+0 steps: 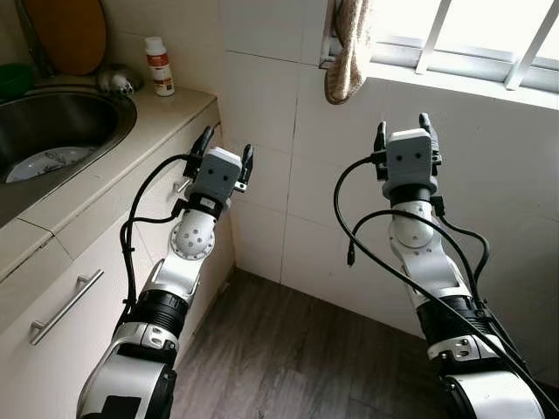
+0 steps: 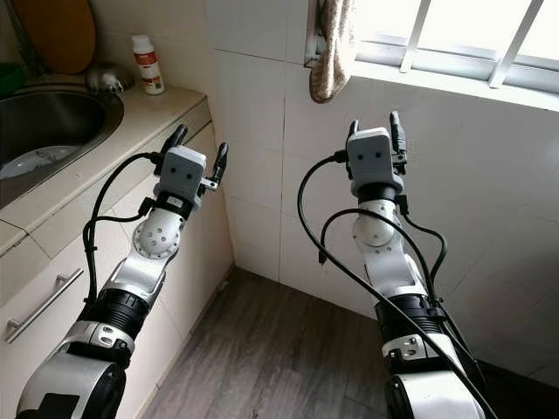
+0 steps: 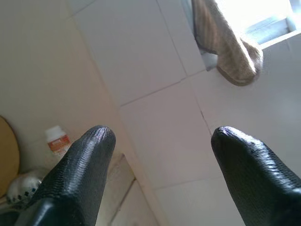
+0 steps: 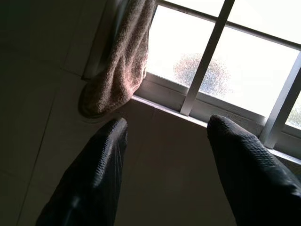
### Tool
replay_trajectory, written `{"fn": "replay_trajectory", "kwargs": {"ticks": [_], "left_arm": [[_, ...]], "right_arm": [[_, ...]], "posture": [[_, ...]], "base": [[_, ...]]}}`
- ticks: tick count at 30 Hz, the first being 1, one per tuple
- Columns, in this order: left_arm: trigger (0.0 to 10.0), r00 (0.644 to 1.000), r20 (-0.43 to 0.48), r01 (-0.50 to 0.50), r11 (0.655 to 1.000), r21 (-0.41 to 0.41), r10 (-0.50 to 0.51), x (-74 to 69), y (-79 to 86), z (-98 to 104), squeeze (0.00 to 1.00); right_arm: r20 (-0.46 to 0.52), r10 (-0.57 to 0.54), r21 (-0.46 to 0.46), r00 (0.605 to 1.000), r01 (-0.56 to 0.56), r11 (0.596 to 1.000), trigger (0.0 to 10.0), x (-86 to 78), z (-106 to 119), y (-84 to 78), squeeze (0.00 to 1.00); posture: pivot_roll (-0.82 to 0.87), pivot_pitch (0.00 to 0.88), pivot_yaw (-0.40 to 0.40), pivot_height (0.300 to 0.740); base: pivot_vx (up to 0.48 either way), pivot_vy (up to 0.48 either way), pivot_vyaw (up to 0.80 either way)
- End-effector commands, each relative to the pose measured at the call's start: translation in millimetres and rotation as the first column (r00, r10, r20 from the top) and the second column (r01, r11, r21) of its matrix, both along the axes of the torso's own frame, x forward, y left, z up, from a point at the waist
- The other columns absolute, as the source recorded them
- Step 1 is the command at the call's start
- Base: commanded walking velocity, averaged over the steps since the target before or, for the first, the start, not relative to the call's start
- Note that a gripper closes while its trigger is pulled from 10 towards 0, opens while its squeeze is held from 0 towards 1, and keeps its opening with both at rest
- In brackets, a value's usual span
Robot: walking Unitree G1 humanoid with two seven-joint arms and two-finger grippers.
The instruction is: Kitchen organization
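Task items sit on the counter to my left: a white bottle with a red label stands at the back against the wall tiles, a shiny metal object just beside it, a wooden board leaning behind the sink. A patterned plate lies in the sink basin.

My left gripper is raised in the air just off the counter's end corner, fingers spread wide, empty. The bottle is beyond it, up and to the left, well apart. My right gripper is up in front of the tiled wall under the window sill, fingers parted too, holding nothing.

Left wrist view picks up the bottle and the metal object past one fingertip, plus the hanging towel. Right wrist view faces the towel and window bars; dark otherwise.

The towel hangs from the window's corner, between and above both grippers. The counter edge runs down my left side, with a drawer handle below it. Wood floor is open between the arms. The wall is close ahead.
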State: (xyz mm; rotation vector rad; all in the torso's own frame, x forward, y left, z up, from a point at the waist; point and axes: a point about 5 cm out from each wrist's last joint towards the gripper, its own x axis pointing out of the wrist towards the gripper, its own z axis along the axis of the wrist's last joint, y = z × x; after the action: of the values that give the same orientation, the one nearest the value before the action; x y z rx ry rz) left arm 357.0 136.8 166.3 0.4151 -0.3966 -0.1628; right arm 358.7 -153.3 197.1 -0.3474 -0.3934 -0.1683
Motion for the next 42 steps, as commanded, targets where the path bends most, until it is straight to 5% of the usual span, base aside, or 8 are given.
{"fn": "replay_trajectory", "kwargs": {"ticks": [1, 14, 21, 25, 33, 36, 39, 42], "left_arm": [[10.0, 1.0, -0.001, 0.023, 0.999, 0.025, -0.023, -2.3, -2.8, -2, 0.0], [10.0, 0.997, -0.069, 0.037, 0.999, 0.025, -0.035, -44.7, 5.8, -28, 0.0], [10.0, 0.987, -0.161, -0.004, 1.0, 0.02, 0.007, -76.9, 16.2, -35, 0.0], [10.0, 0.971, -0.23, -0.078, 0.995, -0.063, 0.062, -98.4, 24.8, -32, 0.0], [10.0, 0.901, -0.422, -0.22, 0.942, -0.251, 0.098, -107.7, 12.0, -27, 0.0], [10.0, 0.827, -0.554, -0.325, 0.882, -0.341, 0.09, -97.0, 13.2, -49, 0.0], [10.0, 0.853, -0.502, -0.313, 0.91, -0.27, 0.144, -80.7, 15.4, -34, 0.0], [10.0, 0.849, -0.519, -0.313, 0.888, -0.338, 0.102, -77.0, 9.5, -24, 0.0]], "right_arm": [[-0.05, -0.006, 0.025, 0.999, 0.008, 1.0, 10.0, 0.2, -8, -2.0, 0.0], [-0.183, -0.01, -0.015, 0.983, 0.007, 1.0, 10.0, -42.3, -36, -8.7, 0.0], [-0.296, 0.004, -0.032, 0.955, -0.014, 0.999, 10.0, -93.6, -45, -12.9, 0.0], [-0.362, 0.003, -0.062, 0.932, -0.027, 0.998, 10.0, -129.0, -57, -13.3, 0.0], [-0.383, -0.008, -0.097, 0.924, -0.032, 0.995, 10.0, -132.1, -53, -14.8, 0.0], [-0.391, 0.002, -0.078, 0.92, -0.035, 0.996, 10.0, -129.6, -51, -8.3, 0.0], [-0.389, -0.003, -0.009, 0.921, -0.001, 1.0, 10.0, -119.7, -44, -4.0, 0.0], [-0.383, -0.016, 0.026, 0.924, 0.028, 0.999, 10.0, -109.5, -39, 0.2, 0.0]], "posture": [[0.13, 0.0, -0.032, 0.74], [0.09, 0.0, -0.048, 0.74], [0.09, 0.0, -0.061, 0.74], [0.07, 0.0, -0.054, 0.74], [0.09, 0.0, -0.048, 0.74], [0.08, 0.0, -0.068, 0.74], [0.09, 0.0, -0.067, 0.74], [0.09, 0.0, -0.064, 0.74]], "base": [[0.0, 0.0, 0.0], [0.0, 0.0, 0.0], [0.0, 0.0, 0.0], [0.0, 0.0, 0.0], [0.0, 0.0, 0.0], [0.0, 0.0, 0.0], [0.0, 0.0, 0.0], [0.0, 0.0, 0.0]]}}
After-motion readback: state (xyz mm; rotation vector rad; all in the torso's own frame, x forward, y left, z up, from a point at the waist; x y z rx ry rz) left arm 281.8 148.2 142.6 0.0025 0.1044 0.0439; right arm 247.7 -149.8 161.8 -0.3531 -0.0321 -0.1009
